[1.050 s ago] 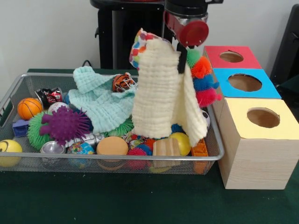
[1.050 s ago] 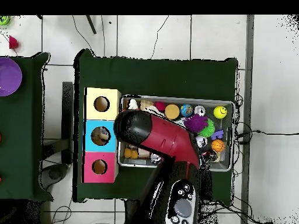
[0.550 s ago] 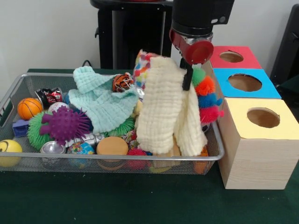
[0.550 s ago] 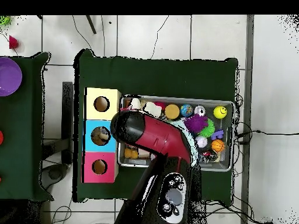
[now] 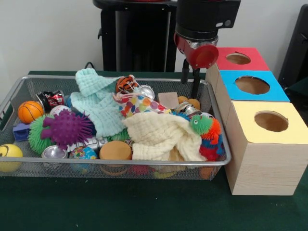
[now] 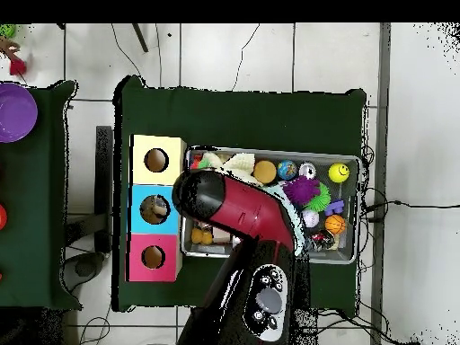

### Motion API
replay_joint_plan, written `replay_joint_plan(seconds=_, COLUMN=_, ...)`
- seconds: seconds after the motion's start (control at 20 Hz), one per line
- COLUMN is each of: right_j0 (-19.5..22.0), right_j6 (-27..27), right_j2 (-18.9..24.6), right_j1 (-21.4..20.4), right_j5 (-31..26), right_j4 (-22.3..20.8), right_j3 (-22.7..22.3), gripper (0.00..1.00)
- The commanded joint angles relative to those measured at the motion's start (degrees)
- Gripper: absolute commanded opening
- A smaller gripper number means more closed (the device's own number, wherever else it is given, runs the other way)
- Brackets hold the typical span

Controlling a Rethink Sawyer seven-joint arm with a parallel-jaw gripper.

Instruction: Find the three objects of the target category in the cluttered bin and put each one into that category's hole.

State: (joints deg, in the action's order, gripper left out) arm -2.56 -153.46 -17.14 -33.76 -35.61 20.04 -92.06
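The cream cloth (image 5: pixel 161 136) lies crumpled in the wire bin (image 5: pixel 14 94), toward the bin's 4 o'clock corner in the front view, heaped over other toys and touching the front rim. At its 2 o'clock edge rests a fuzzy caterpillar toy (image 5: pixel 208 134) with a green head and orange, blue and red segments, and at its 11 o'clock sits a white cloth with coloured dots (image 5: pixel 137 103). The gripper (image 5: pixel 190 83) hangs above the bin's back right part, at about 1 o'clock from the cream cloth and well clear of it; its two dark fingers (image 5: pixel 195 84) stand a little apart with nothing between them (empty, as far as the front view shows). In the overhead view the red arm (image 6: pixel 238 211) covers that end of the bin. Farther out, a mint green cloth (image 5: pixel 101 103) is draped at the bin's middle, with a small orange striped helmet (image 5: pixel 126 84) at its 1 o'clock. A purple spiky ball (image 5: pixel 66 128), a basketball (image 5: pixel 30 111) and a yellow smiley ball (image 5: pixel 8 156) fill the bin's 9 o'clock end. At 3 o'clock from the bin stand three wooden boxes, each with a round hole: the yellow-topped box (image 5: pixel 262 149) nearest, then the blue-topped box (image 5: pixel 250 85), then the red-topped box (image 5: pixel 238 58).
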Motion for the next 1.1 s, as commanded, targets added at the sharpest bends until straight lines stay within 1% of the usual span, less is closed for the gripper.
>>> replay_joint_plan(seconds=0.05, right_j0=3.1, right_j6=-8.5, right_j2=3.3, right_j1=0.2, right_j5=1.1, right_j4=3.1, right_j3=-3.1, gripper=1.00)
replay_joint_plan(seconds=0.1, right_j0=3.8, right_j6=-7.2, right_j2=2.6, right_j1=-0.5, right_j5=1.1, right_j4=2.3, right_j3=-3.5, gripper=1.00)
replay_joint_plan(seconds=0.3, right_j0=9.7, right_j6=1.5, right_j2=2.8, right_j1=-5.4, right_j5=-0.5, right_j4=-0.6, right_j3=-6.8, gripper=1.00)
replay_joint_plan(seconds=0.4, right_j0=12.0, right_j6=4.9, right_j2=2.7, right_j1=-7.2, right_j5=-1.7, right_j4=-2.2, right_j3=-7.7, gripper=1.00)
replay_joint_plan(seconds=0.5, right_j0=14.0, right_j6=7.2, right_j2=2.9, right_j1=-8.7, right_j5=-1.8, right_j4=-3.5, right_j3=-8.7, gripper=1.00)
replay_joint_plan(seconds=0.65, right_j0=16.7, right_j6=9.5, right_j2=3.4, right_j1=-9.9, right_j5=-1.4, right_j4=-5.8, right_j3=-9.1, gripper=1.00)
replay_joint_plan(seconds=0.8, right_j0=19.5, right_j6=11.1, right_j2=5.2, right_j1=-10.2, right_j5=0.7, right_j4=-7.8, right_j3=-10.8, gripper=1.00)
replay_joint_plan(seconds=0.95, right_j0=21.7, right_j6=11.3, right_j2=6.2, right_j1=-10.3, right_j5=4.0, right_j4=-10.4, right_j3=-13.1, gripper=1.00)
replay_joint_plan(seconds=1.1, right_j0=24.4, right_j6=11.1, right_j2=8.0, right_j1=-9.6, right_j5=8.6, right_j4=-13.1, right_j3=-15.6, gripper=1.00)
